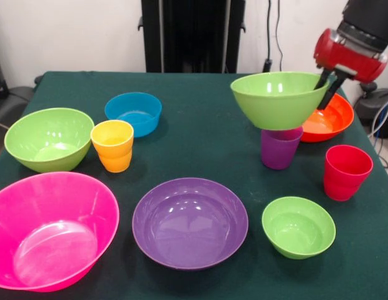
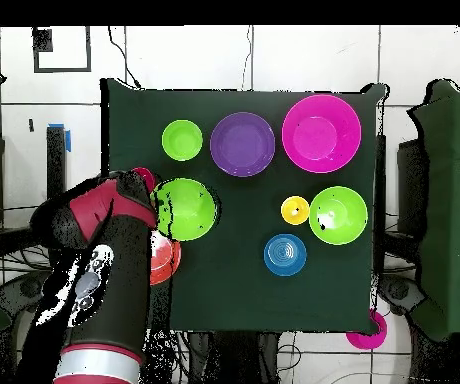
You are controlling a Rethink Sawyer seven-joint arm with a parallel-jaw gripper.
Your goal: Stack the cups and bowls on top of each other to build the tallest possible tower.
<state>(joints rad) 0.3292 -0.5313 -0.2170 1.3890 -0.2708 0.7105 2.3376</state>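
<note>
While a lime green bowl is held above the purple cup at the right of the table, its right rim is pinched between the closed black fingers of the gripper, just in front of the orange-red bowl. Three cups are counted: purple, yellow-orange and red. Seven bowls are counted: three lime green, one blue, one purple, one orange-red and one hot pink.
</note>
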